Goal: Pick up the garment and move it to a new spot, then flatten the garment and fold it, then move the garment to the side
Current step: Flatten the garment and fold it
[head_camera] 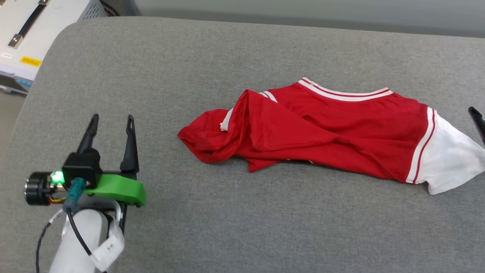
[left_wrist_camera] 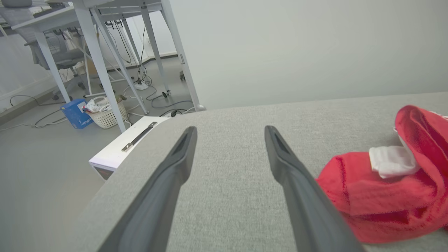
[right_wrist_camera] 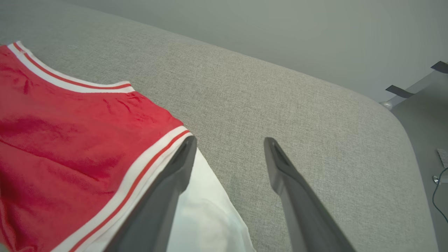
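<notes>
The red garment (head_camera: 322, 131) lies crumpled on the grey cushion (head_camera: 212, 68), its white sleeve (head_camera: 451, 159) spread to the right and its left part bunched in folds. My left gripper (head_camera: 111, 121) hovers open well to the left of it, empty; the left wrist view has the bunched red cloth (left_wrist_camera: 385, 189) just right of the fingers (left_wrist_camera: 297, 189). My right gripper (right_wrist_camera: 229, 141) is open over the white sleeve's edge (right_wrist_camera: 203, 213), holding nothing; one dark fingertip (head_camera: 476, 117) shows at the head view's right edge.
A white case with a black handle (head_camera: 26, 26) stands off the cushion's left end. White desk legs (left_wrist_camera: 101, 66), cables, a basket (left_wrist_camera: 106, 113) and a blue box (left_wrist_camera: 77, 113) are on the floor beyond. The cushion's right corner (right_wrist_camera: 395, 119) drops to the floor.
</notes>
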Available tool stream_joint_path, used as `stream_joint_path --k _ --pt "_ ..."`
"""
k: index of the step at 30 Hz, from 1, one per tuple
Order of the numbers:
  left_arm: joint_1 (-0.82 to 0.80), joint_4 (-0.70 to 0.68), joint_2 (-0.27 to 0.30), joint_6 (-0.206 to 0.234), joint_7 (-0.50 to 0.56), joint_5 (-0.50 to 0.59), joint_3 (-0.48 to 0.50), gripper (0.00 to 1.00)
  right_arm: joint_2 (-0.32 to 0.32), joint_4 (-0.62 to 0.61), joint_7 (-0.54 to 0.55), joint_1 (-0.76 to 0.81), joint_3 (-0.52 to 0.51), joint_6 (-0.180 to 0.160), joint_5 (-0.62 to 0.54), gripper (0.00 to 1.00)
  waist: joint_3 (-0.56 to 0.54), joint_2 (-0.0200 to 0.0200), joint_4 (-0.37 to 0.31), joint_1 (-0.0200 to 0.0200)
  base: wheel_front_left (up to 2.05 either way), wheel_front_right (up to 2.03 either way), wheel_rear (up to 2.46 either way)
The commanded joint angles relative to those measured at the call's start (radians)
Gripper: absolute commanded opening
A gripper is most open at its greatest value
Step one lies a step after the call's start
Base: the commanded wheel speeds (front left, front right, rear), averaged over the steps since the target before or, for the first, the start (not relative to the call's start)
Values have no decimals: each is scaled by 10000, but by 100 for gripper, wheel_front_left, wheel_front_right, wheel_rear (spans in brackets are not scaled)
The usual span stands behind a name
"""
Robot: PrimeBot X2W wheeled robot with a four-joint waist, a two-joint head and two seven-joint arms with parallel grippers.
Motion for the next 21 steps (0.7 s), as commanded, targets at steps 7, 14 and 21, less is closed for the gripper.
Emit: stream_joint_path --k 7,14,21 --pt "-2004 552 850 -1024 740 -538 -122 100 832 -1350 -1287 872 -1147 -6 -951 100 -322 -1 -461 0 0 0 0" --pt "-3727 1272 1557 -1426 2933 -1806 -1008 100 1891 -3029 -1636 2124 -2735 -6 -2076 100 -233 -1 -662 0 0 0 0" --pt "-5242 1505 2537 -1444 6392 -4287 -3896 100 2589 -4372 -974 3096 -3483 -6 -2798 100 107 -1 -816 0 0 0 0"
